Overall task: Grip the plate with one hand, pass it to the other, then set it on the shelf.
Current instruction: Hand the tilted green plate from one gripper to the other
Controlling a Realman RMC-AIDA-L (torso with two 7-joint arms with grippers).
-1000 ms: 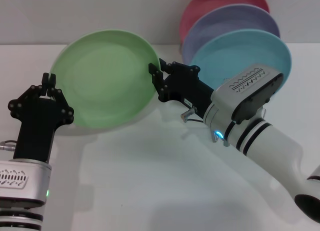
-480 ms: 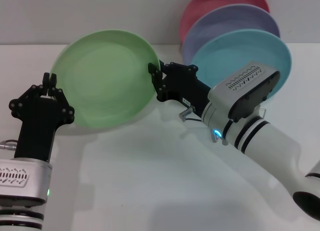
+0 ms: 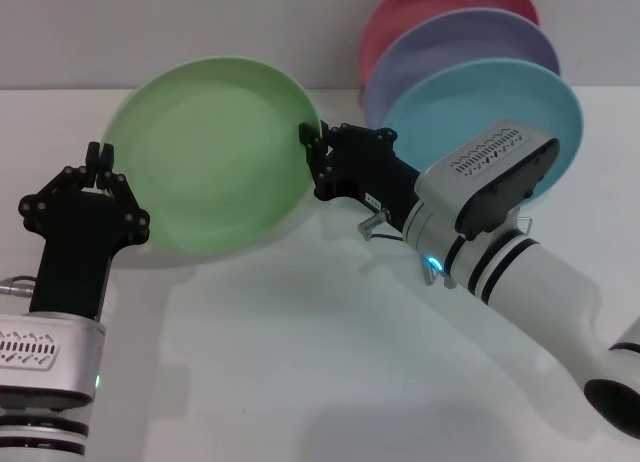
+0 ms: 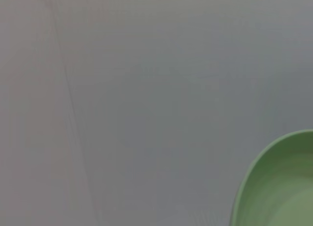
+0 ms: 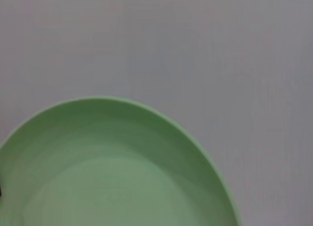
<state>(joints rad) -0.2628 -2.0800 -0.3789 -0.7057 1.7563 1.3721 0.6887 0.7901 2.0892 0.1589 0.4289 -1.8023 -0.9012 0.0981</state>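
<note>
While both grippers' fingers pinch opposite rims, left gripper (image 3: 97,158) and right gripper (image 3: 313,142) hold the green plate (image 3: 210,152) aloft.

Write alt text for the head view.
A light green plate is held off the white table between two black end effectors: the left end effector at its left rim, the right end effector at its right rim. Sky-blue, lavender and pink plates stand behind.

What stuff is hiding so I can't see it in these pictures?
- The shelf: in the head view, the sky-blue plate, the lavender plate, the pink plate and the right arm cover it, apart from perhaps a bit of wire.
- Both claws: neither wrist view shows its own.
- The green plate: both wrist views cut it off at the edge.
</note>
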